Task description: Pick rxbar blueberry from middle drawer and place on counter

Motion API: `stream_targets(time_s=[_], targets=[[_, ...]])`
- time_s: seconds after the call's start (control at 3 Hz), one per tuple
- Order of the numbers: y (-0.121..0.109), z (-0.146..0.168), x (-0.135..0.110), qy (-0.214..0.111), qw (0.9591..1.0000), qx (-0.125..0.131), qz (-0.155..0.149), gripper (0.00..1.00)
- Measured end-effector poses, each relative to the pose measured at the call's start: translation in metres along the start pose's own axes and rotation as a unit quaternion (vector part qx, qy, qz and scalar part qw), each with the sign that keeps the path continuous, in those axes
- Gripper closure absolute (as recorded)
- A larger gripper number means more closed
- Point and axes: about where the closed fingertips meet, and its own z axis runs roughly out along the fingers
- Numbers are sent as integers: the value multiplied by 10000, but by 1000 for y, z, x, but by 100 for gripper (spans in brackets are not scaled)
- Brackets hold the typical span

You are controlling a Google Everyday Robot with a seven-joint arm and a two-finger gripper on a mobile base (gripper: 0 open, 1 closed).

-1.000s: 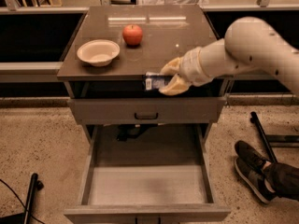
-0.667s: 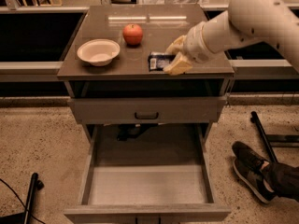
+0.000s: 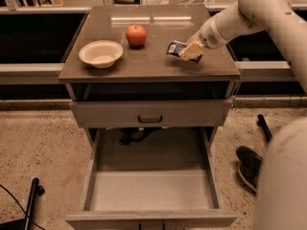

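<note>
Since the bar hung at the near lip of the counter a second ago, you now have it carried farther in and a little to the right. The gripper (image 3: 191, 51), reaching in from the right, stands over the right half of the counter (image 3: 158, 67), its fingers opening to release the rxbar blueberry (image 3: 174, 47).

- rxbar blueberry: dark wrapper, jutting leftward from the fingers, tilted, low over the slab. Whether its lower edge touches the surface or hangs just above it you cannot settle from this angle.
- middle drawer (image 3: 151, 190): pulled out toward the near side, floor bare, as it was a second ago.
- upper drawer (image 3: 150, 113): closed, handle on its near face.
- red apple (image 3: 136, 35): far centre of the counter, apart from the bar on its left; unmoved.
- pale bowl (image 3: 100, 53): left side of the counter; unmoved.

Reading for the task: the lift from the drawer and the carry look done. What likely remains is the rest of the release. Bare counter lies under the bar, so letting go here should serve; mind the tilt, which may make the bar tip as it lands.
</note>
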Motion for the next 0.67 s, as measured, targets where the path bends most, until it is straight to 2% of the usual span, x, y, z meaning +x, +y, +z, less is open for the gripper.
stream_targets(time_s=[0.33, 0.67], targets=[[-34, 18, 8, -165, 9977, 5, 653, 36], [-46, 16, 4, -268, 9971, 99, 701, 12]])
